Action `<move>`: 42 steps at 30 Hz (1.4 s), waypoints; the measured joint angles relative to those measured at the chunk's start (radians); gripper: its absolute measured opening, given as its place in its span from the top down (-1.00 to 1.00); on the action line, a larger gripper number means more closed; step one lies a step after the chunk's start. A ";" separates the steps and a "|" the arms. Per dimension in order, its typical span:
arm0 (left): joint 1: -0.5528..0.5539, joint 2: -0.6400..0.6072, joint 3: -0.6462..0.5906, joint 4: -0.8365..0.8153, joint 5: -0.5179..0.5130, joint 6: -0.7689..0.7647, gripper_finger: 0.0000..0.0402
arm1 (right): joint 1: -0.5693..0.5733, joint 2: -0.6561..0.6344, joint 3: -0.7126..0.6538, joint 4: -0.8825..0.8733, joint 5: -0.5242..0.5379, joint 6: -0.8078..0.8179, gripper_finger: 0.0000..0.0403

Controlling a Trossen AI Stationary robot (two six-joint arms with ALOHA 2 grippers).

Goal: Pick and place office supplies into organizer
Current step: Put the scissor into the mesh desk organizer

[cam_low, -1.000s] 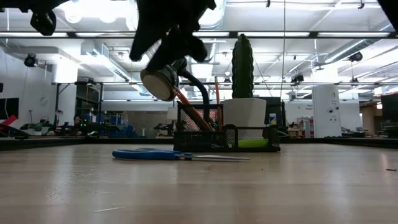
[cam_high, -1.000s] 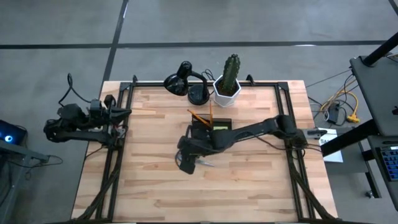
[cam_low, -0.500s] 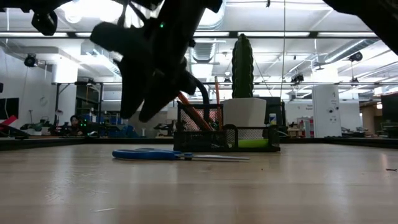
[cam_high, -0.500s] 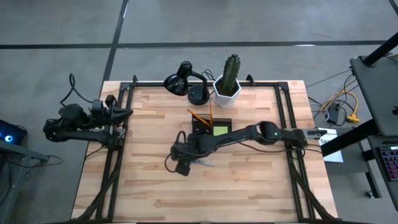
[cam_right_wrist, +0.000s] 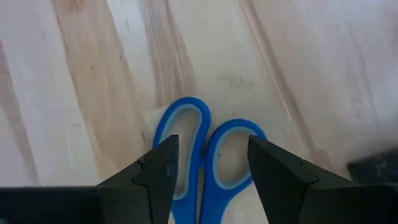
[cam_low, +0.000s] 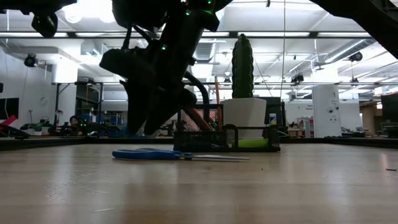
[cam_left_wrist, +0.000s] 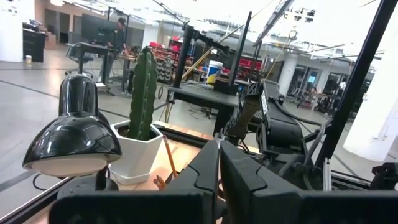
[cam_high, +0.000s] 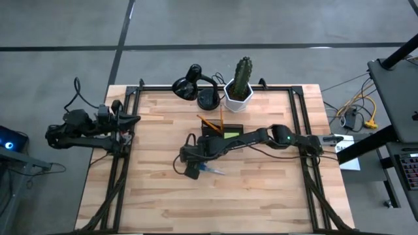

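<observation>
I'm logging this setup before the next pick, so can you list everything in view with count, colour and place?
Scissors: one, blue-handled, flat on the table in front of the organizer.
Organizer: one, black, table centre.
Pencils: two, orange, standing in the organizer.
Sticky-note pad: one, lime-green, in the organizer.
Cactus: one, green, white pot, far edge.
Desk lamp: one, black, beside the cactus.
Left end effector: shut, parked at the left edge.
Right end effector: open, over the scissors' handles.

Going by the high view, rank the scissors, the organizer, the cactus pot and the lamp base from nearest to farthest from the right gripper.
Measured from the open right gripper:
1. Scissors, directly under and beside it on the table.
2. Organizer, just behind, toward the table's back.
3. Lamp base, at the back edge.
4. Cactus pot, also at the back edge but farther right.
</observation>
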 joint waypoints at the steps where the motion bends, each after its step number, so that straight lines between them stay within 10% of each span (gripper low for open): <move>1: 0.000 0.000 0.000 0.000 0.000 0.000 1.00 | -0.001 0.000 -0.004 0.013 -0.001 -0.006 0.11; 42: 0.000 0.003 -0.001 0.000 0.000 0.003 1.00 | 0.015 -0.004 -0.166 0.171 -0.015 -0.045 0.23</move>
